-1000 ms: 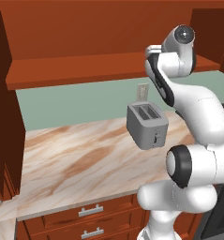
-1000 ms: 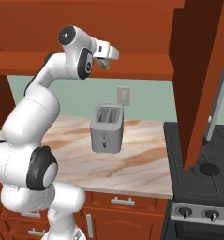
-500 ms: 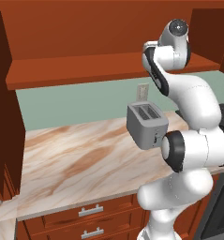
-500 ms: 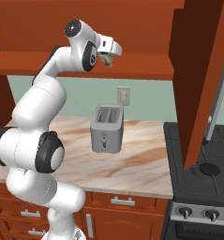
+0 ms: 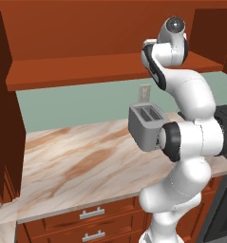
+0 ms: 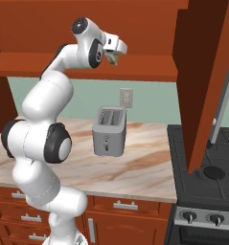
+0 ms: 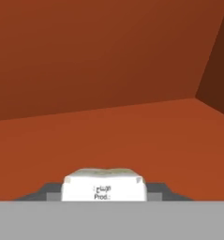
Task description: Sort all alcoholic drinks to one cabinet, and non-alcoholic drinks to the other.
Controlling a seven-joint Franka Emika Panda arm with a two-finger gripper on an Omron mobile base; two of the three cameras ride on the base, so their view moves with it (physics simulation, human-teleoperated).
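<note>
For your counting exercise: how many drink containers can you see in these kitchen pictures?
1. A cream-white carton sits between the fingers of the gripper, raised at the cabinet shelf. Other drinks may be out of frame or hidden.

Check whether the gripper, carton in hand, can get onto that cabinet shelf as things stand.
Probably yes: the gripper holds the cream-white carton level with the cabinet shelf, which lies bare and open ahead.

Lower part of carton (image 7: 104, 186) cut off at bottom of hand view; small print on its face too blurred to read. Fingers (image 7: 47, 191) mostly hidden behind carton, only dark slivers at either side. In right base view, carton (image 6: 112, 58) largely hidden by the hand, too small to make out.
</note>
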